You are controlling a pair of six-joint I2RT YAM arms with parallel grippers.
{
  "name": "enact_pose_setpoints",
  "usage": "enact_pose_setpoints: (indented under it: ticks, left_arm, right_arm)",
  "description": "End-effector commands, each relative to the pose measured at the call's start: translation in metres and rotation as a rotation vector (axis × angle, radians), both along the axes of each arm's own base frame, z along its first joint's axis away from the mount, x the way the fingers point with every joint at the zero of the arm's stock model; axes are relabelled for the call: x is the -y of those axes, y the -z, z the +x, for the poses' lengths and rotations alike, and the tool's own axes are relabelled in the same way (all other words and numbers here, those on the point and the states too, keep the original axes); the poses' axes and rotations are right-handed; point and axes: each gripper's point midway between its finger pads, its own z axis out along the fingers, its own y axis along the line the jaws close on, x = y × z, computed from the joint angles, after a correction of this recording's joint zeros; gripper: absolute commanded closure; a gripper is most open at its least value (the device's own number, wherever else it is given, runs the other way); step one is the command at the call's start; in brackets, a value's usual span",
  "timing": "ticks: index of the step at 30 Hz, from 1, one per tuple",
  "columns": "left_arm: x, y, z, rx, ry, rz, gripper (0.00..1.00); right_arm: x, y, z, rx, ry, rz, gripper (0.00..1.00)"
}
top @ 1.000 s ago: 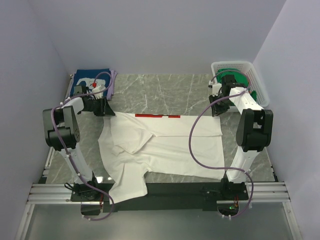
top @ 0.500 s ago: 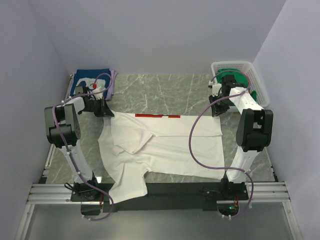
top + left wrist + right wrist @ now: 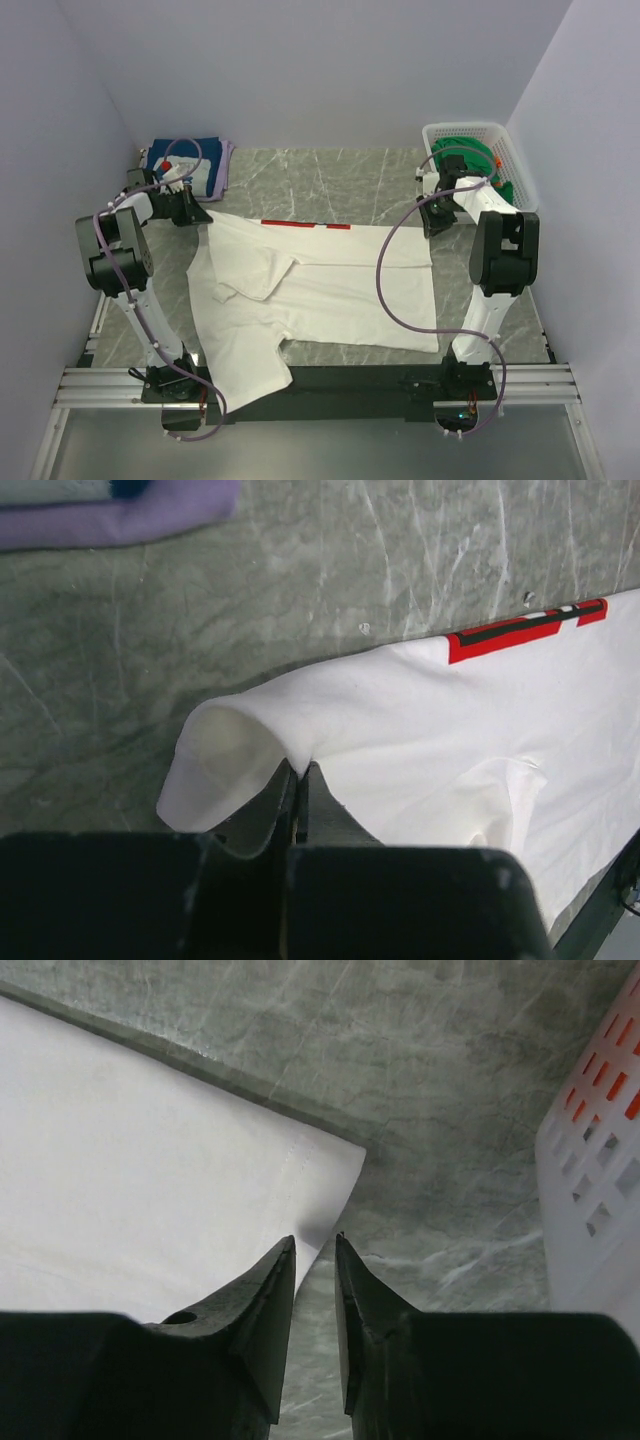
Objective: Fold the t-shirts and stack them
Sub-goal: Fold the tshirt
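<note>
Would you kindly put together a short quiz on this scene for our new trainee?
1. True or false: the left gripper is shut on the white t-shirt.
2. What lies in the white basket? A green cloth, B red towels, C nothing.
3. Fill in: the navy t-shirt lies at the table's far ___ corner.
Key: 1 true; 2 A; 3 left.
</note>
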Motion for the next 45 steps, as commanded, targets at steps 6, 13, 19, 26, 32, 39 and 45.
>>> enact_pose_setpoints:
  ticks: [6,13,19,26,32,39,45]
  left_arm:
    - [-0.019,0.003,0.019,0.042,-0.007,0.040,0.99]
    - [-0.018,0.007,0.019,0.026,0.000,0.023,0.99]
    - [-0.019,0.008,0.024,0.025,-0.013,0.017,0.99]
    - [-0.022,0.007,0.032,0.036,-0.026,0.017,0.99]
    - [-0.030,0.005,0.041,0.048,-0.039,0.032,0.99]
    - [-0.049,0.008,0.051,0.049,-0.066,0.067,0.99]
    - [-0.053,0.022,0.050,0.013,-0.070,0.070,0.99]
  right_arm:
    - [-0.016,-0.011,0.001,0.005,0.077,0.109,0.64]
    - [-0.050,-0.030,-0.034,-0.039,0.021,0.276,0.69]
    - [-0.070,0.005,-0.090,-0.170,-0.146,0.195,0.89]
    - [-0.048,0.034,-0.096,-0.189,-0.168,0.007,0.93]
    - [-0.031,0.049,-0.093,-0.190,-0.179,-0.164,0.94]
    - [-0.020,0.057,-0.093,-0.188,-0.204,-0.273,0.94]
    - [-0.022,0.056,-0.089,-0.181,-0.207,-0.262,0.94]
